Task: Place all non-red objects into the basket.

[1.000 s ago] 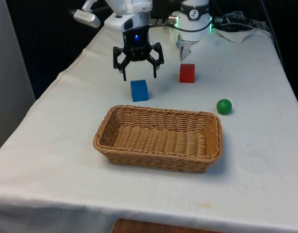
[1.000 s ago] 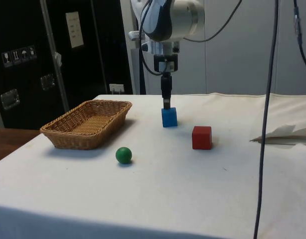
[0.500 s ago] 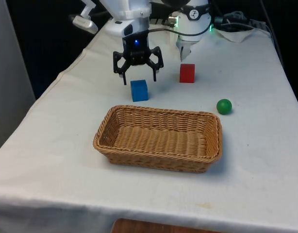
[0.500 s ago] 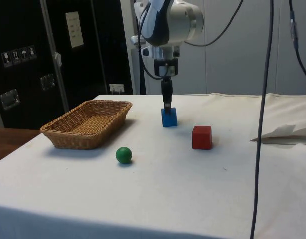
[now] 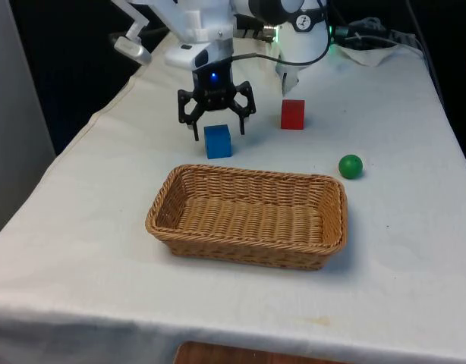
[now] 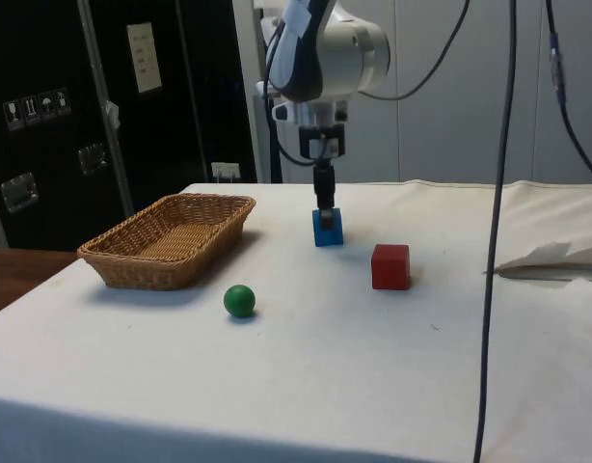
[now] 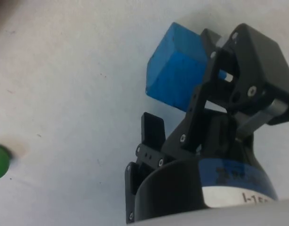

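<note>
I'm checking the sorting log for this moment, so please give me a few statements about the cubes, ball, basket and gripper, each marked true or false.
1. The basket holds nothing yet. True.
2. The open gripper is around the red cube. False: it is down at the blue cube, a finger on each side; the red cube stands apart, towards the front view's right.
3. The green ball lies on the cloth outside the basket. True.
4. The blue cube is lifted clear of the table. False: it sits on the cloth in the side view.
5. The green ball touches the red cube. False: bare cloth lies between them.
</note>
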Robot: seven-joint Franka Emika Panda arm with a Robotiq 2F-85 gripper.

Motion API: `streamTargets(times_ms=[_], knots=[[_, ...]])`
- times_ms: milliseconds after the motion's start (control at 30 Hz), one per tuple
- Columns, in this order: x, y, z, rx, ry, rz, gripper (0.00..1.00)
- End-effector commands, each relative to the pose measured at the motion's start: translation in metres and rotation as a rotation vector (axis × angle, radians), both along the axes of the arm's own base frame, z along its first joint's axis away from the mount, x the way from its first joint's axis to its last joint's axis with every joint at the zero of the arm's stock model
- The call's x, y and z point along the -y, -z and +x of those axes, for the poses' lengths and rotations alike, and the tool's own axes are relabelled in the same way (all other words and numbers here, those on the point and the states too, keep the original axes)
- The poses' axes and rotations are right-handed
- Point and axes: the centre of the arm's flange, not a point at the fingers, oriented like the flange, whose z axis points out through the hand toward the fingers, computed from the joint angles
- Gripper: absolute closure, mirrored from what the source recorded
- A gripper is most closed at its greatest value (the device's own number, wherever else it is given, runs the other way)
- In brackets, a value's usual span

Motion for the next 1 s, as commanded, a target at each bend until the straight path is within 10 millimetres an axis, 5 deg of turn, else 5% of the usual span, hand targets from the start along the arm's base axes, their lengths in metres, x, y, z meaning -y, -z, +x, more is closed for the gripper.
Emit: streamTargets(times_ms=[0,400,533,567,667,700,967], knots=[[-0.001,0.002,0.001,0.010,-0.002,0.009,0.00],[-0.002,0.013,0.001,0.000,0.002,0.016,0.03],[-0.001,0.014,0.000,-0.011,0.002,0.008,0.42],[-0.002,0.013,0.001,-0.001,0.003,0.015,0.42],[-0.002,0.013,0.001,-0.001,0.003,0.015,0.91],[-0.002,0.013,0.001,-0.001,0.003,0.015,1.00],[-0.002,0.014,0.000,-0.003,0.003,0.015,0.98]])
